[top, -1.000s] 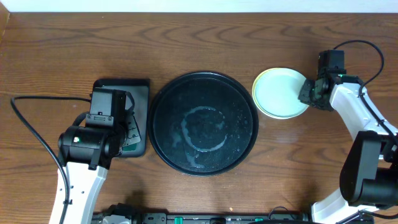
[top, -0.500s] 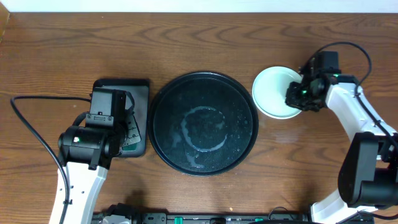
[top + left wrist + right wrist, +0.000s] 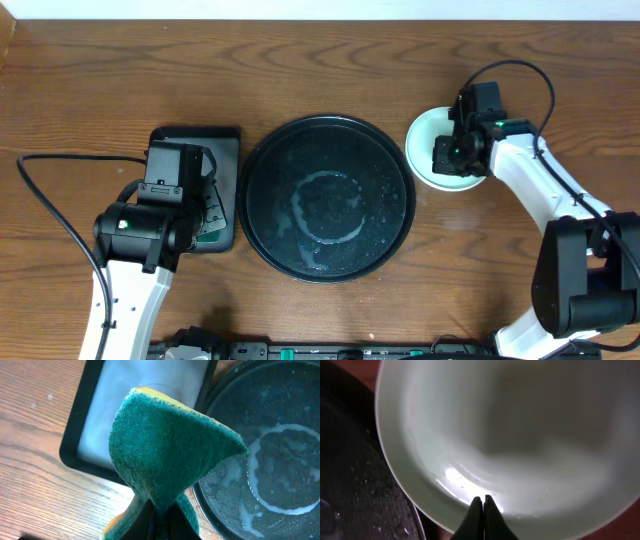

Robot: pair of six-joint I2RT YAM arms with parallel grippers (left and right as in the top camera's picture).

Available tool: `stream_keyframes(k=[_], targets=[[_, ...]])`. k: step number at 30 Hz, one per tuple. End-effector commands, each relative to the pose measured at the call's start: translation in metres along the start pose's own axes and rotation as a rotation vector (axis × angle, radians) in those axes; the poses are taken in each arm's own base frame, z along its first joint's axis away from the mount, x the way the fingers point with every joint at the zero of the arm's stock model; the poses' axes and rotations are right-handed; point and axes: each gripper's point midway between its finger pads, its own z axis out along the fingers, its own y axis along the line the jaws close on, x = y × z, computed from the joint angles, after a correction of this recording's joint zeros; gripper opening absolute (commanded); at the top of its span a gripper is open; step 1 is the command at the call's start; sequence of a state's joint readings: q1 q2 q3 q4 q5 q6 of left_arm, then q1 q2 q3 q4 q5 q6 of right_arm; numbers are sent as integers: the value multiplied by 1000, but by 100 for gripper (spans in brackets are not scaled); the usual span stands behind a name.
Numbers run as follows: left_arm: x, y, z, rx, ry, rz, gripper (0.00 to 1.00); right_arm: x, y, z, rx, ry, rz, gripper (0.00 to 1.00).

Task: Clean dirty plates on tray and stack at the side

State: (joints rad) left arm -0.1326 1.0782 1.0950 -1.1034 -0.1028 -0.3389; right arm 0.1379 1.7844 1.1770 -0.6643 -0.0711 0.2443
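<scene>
Both closed: left gripper [image 3: 159,522] on sponge [image 3: 165,450], right gripper [image 3: 483,510] empty.
The left gripper pinched the green sponge above the small tray [image 3: 225,140]; the right gripper's fingers met, close over the pale bowl [image 3: 424,145] on the counter [image 3: 300,60] just right of the wet tray [image 3: 290,150].

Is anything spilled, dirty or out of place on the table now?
Yes. The round black tray holds a whitish ring of wet residue near its middle, with droplets around it. It looks like leftover soapy water. Nothing else looks askew.
</scene>
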Motion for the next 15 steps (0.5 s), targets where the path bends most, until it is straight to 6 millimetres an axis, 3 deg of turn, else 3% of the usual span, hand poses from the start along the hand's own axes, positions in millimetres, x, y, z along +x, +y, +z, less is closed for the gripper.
stream_keyframes(k=[1, 15], targets=[[1, 0, 0, 4, 2, 8, 8, 2, -1, 1, 42, -30, -28, 1], [1, 0, 0, 4, 2, 8, 7, 30, -8, 24, 42, 9, -8, 1]])
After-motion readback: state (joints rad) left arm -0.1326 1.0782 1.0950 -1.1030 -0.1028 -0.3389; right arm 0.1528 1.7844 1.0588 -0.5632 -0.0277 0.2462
